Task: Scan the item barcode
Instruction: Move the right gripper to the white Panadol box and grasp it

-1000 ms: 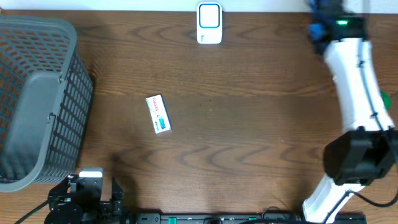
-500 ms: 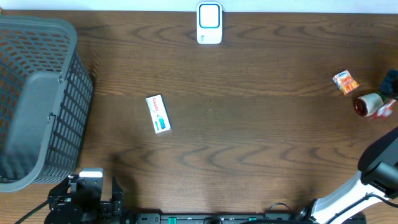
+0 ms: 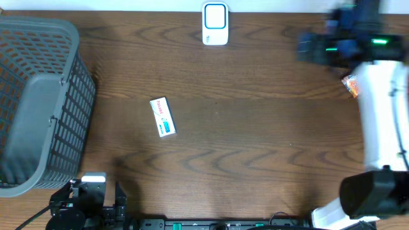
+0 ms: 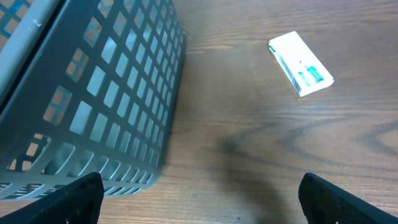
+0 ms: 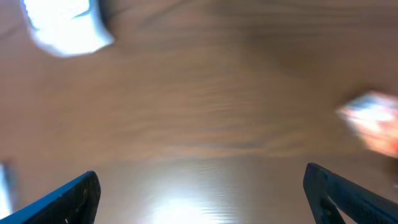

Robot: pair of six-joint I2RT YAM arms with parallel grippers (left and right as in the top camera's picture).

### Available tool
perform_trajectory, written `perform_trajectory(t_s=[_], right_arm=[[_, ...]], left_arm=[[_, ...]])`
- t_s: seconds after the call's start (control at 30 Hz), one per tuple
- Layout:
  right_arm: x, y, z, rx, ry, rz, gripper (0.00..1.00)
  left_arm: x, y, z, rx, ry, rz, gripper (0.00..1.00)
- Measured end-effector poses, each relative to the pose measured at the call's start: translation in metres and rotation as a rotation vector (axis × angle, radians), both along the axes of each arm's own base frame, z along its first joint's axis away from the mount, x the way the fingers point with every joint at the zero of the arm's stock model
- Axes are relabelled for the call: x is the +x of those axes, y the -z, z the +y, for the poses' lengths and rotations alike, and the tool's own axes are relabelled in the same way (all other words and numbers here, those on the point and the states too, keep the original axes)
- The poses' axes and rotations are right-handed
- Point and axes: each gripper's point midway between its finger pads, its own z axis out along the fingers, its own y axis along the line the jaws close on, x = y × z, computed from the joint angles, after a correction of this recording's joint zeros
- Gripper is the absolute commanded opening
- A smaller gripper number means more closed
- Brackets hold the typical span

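Presently, item by item.

Left claw (image 4: 199, 206): mine, spread wide, one finger in each lower corner of the left wrist view, nothing between them. In the overhead view it sits at the bottom left edge.

Right claw (image 5: 202, 194): mine, also spread wide and holding nothing, its fingers in the lower corners of a blurred right wrist view. Overhead, its dark head is smeared at the upper right.

White and teal box (image 3: 163, 117): lies flat on the wooden table (image 3: 255, 147), left of centre, well apart from both claws. It is in the upper right of the left wrist view.

Barcode scanner (image 3: 215, 24): white with a blue face, at the top centre edge. It shows as a white blur in the upper left of the right wrist view.

Grey mesh basket (image 3: 38, 102): fills the left side, near the left claw.

Orange packet (image 3: 350, 85): at the right, partly hidden by the right arm (image 3: 380, 108). Its print is too blurred to read.
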Motion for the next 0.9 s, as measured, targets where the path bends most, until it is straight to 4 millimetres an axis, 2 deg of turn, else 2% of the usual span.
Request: perform_trajectory(t_s=[0.07,0.1,0.13,0.17,0.23,0.27,0.3,0.37,0.4,0.47,0.6,0.7,0.77,0.8,0.9], right_arm=[[-0.01,0.015,0.079,0.019,-0.172,0.037,0.99],[-0.015,0.021,0.103,0.022,-0.226,0.05,0.99],[-0.022,0.033,0.14,0.029,-0.305,0.07,0.99],[-0.028,0.041,0.166,0.032,-0.358,0.079,0.99],[-0.041,0.062,0.212,0.035,-0.453,0.104,0.99],[-0.046,0.069,0.226,0.034,-0.484,0.113,0.99],[-0.06,0.089,0.257,0.03,-0.544,0.144,0.99],[-0.076,0.108,0.281,0.021,-0.596,0.179,0.99],[-0.083,0.118,0.3,0.022,-0.623,0.18,0.99],[-0.095,0.128,0.32,0.026,-0.654,0.182,0.99],[-0.115,0.128,0.352,0.046,-0.691,0.157,0.99],[-0.125,0.134,0.361,0.007,-0.673,0.151,0.99],[-0.128,0.146,0.362,-0.025,-0.651,0.163,0.99],[-0.131,0.163,0.363,-0.05,-0.629,0.189,0.99],[-0.133,0.192,0.363,-0.081,-0.577,0.227,0.99]], left_arm=[[0.0,0.0,0.0,0.0,0.0,0.0,0.99],[0.0,0.0,0.0,0.0,0.0,0.0,0.99],[0.0,0.0,0.0,0.0,0.0,0.0,0.99],[0.0,0.0,0.0,0.0,0.0,0.0,0.99],[0.0,0.0,0.0,0.0,0.0,0.0,0.99],[0.0,0.0,0.0,0.0,0.0,0.0,0.99],[0.0,0.0,0.0,0.0,0.0,0.0,0.99],[0.0,0.0,0.0,0.0,0.0,0.0,0.99],[0.0,0.0,0.0,0.0,0.0,0.0,0.99],[0.0,0.0,0.0,0.0,0.0,0.0,0.99],[0.0,0.0,0.0,0.0,0.0,0.0,0.99],[0.0,0.0,0.0,0.0,0.0,0.0,0.99],[0.0,0.0,0.0,0.0,0.0,0.0,0.99],[0.0,0.0,0.0,0.0,0.0,0.0,0.99],[0.0,0.0,0.0,0.0,0.0,0.0,0.99]])
